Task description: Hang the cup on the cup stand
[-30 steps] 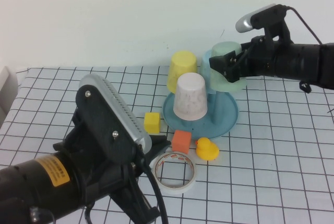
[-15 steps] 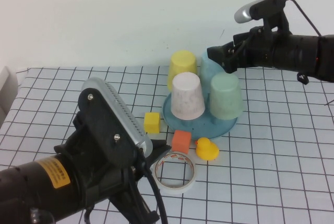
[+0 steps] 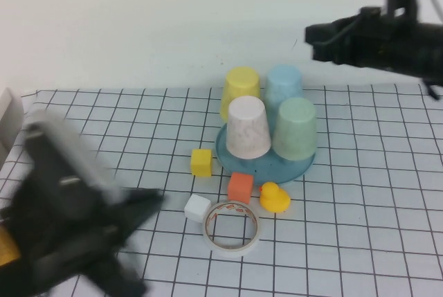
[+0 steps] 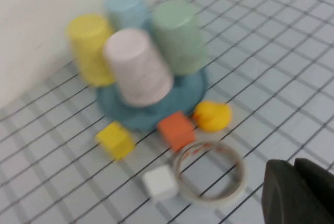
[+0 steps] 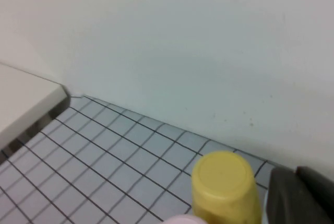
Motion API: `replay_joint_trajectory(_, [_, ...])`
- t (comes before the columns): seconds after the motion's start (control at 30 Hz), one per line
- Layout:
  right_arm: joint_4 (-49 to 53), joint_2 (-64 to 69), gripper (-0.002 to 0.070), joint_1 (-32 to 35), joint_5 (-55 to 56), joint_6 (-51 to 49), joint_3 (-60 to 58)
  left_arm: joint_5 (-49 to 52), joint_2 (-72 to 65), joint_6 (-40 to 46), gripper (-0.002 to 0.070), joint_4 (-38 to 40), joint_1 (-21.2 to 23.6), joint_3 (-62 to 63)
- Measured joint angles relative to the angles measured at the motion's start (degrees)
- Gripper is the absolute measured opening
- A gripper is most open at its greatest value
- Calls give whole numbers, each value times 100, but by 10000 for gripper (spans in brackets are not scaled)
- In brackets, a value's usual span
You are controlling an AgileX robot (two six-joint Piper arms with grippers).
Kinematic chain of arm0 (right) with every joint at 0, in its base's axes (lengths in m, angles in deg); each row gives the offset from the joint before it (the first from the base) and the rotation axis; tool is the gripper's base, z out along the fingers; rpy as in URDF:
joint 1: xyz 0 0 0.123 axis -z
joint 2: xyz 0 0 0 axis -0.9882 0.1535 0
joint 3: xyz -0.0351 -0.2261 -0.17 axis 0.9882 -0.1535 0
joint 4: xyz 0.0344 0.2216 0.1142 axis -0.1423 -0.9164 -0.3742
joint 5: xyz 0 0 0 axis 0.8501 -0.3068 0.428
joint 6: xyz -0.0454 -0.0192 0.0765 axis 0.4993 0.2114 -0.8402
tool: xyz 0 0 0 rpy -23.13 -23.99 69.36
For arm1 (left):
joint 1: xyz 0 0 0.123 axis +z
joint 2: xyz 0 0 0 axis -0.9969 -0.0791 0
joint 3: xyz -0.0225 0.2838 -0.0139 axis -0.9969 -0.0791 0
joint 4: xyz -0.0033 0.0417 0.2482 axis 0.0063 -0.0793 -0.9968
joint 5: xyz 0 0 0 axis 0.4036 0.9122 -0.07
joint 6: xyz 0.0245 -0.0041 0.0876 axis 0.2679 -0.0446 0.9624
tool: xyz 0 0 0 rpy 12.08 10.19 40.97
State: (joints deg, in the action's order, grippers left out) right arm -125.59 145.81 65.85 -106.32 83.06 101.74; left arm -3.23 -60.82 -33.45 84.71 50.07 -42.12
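Observation:
The pale mint-green cup (image 3: pixel 295 128) sits upside down on the right side of the teal cup stand (image 3: pixel 266 166), free of both grippers. It also shows in the left wrist view (image 4: pixel 177 36), over the stand (image 4: pixel 183 94). My right gripper (image 3: pixel 317 39) is shut and empty, high above and to the right of the stand; its wrist view (image 5: pixel 297 174) looks down past a yellow cup (image 5: pixel 225 185). My left gripper (image 3: pixel 151 203) is blurred at the near left, shut and empty (image 4: pixel 295 167), well short of the stand.
A yellow cup (image 3: pixel 241 89), a light blue cup (image 3: pixel 284 86) and a white-pink speckled cup (image 3: pixel 249 128) also sit on the stand. In front lie a yellow cube (image 3: pixel 201 162), an orange cube (image 3: pixel 240 187), a white cube (image 3: pixel 197 208), a yellow duck (image 3: pixel 275 197) and a tape ring (image 3: pixel 232 226).
My right gripper let go of the mint-green cup on the stand and drew back up and to the right. My left arm swung down and left, now blurred.

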Motion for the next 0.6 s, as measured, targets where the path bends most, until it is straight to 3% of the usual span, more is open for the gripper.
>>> replay_joint_trajectory(0.2, [0, -1564, 6, 0, -64, 203, -1185, 81, 1269, -151, 0, -2, 762, -867])
replay_joint_trajectory(0.6, [0, -5047, 5, 0, -268, 261, -3667, -144, 2466, -151, 0, -25, 1036, -1812])
